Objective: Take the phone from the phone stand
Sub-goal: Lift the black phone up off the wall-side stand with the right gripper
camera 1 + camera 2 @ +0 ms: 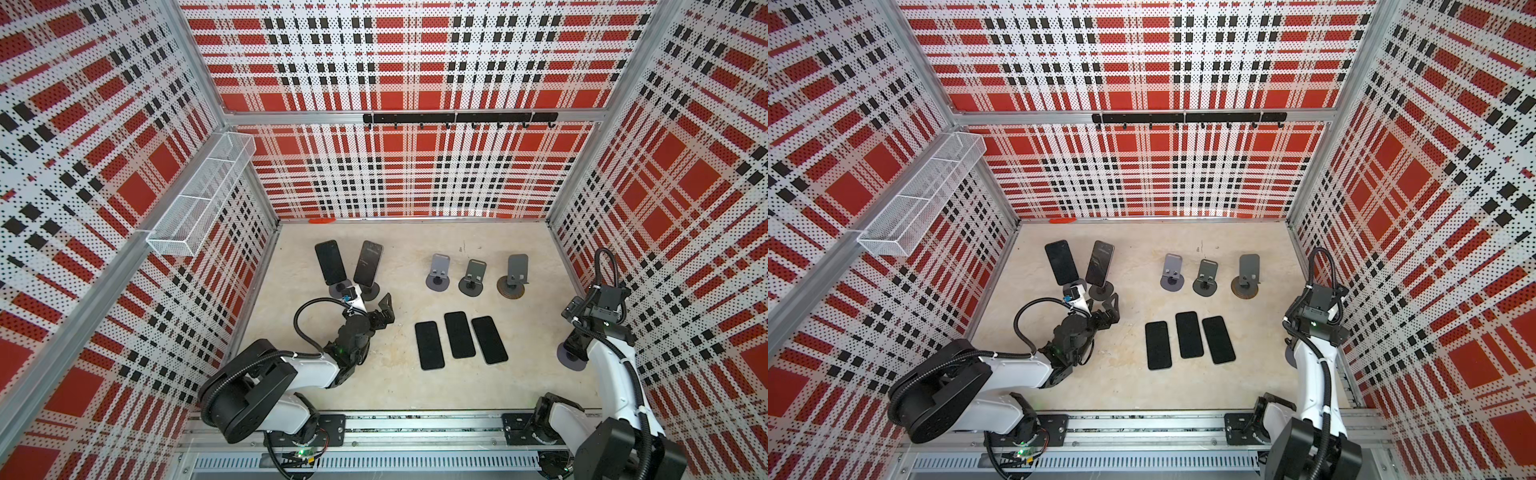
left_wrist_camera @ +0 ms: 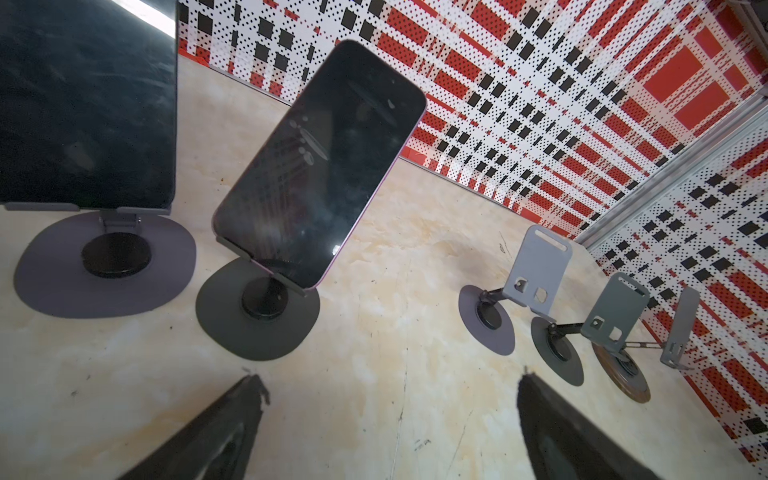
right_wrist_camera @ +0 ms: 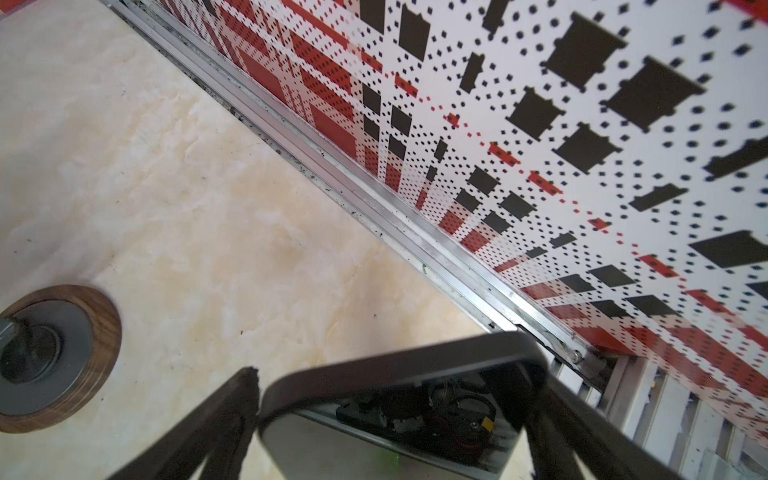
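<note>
Right now I count six phones and six stands on the table. Two phones are propped at the back left. The upright phone sits on a purple-grey stand and the tilted phone sits on a dark stand. Their bases are just beside each other.

Three flat phones lie side by side in the middle of the table. Behind them, three empty stands form a row, and the rightmost has a wood-rimmed base.

The sixth phone is propped up near the right wall. Its stand is mostly hidden under my right arm, and only part of the grey base shows in a top view.

My left gripper is spread wide and has hold of nothing. It hangs low over bare table, just in front of the dark stand. Both of its fingers are clear of that stand and of the tilted phone.

My right gripper is spread just as wide. Its two fingers straddle the upper end of the sixth phone, one along each long side. They are very close to the phone's edges, but I cannot tell whether the pads touch it. Nothing shows that the phone is clamped.

That makes three phones on stands and three lying flat.
</note>
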Robot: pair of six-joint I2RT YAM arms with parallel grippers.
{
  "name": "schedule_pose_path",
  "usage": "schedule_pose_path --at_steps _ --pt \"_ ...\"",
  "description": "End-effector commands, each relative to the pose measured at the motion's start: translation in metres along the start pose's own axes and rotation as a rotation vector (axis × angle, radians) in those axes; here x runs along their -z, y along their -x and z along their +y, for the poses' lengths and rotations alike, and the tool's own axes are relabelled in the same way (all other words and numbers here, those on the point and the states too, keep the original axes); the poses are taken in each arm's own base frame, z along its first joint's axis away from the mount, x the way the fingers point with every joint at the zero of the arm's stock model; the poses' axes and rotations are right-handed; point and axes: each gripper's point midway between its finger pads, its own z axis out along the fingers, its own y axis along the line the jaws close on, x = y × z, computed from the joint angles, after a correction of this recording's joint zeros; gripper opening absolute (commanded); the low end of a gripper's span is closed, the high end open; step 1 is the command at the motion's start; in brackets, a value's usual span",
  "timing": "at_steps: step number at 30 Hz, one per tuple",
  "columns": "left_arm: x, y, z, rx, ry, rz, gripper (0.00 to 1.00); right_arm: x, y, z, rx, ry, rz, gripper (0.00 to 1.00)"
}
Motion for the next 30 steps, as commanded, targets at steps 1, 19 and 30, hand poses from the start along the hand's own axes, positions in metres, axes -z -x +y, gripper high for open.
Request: schedule_pose_path --at_steps 1,19,30 --pt "-0.003 0.006 -0.012 0.011 -0.032 -0.019 0.98 -0.003 0.009 -0.001 0.005 -0.013 -0.021 1.00" --pt "-0.002 0.007 -0.009 0.015 -0.024 -0.023 0.98 -0.004 0.007 0.009 0.038 0.046 -0.013 0.73" --pt "-0.003 0.006 -0.008 0.015 -0.018 -0.021 0.98 0.012 0.016 0.020 0.032 0.142 -0.059 0.64"
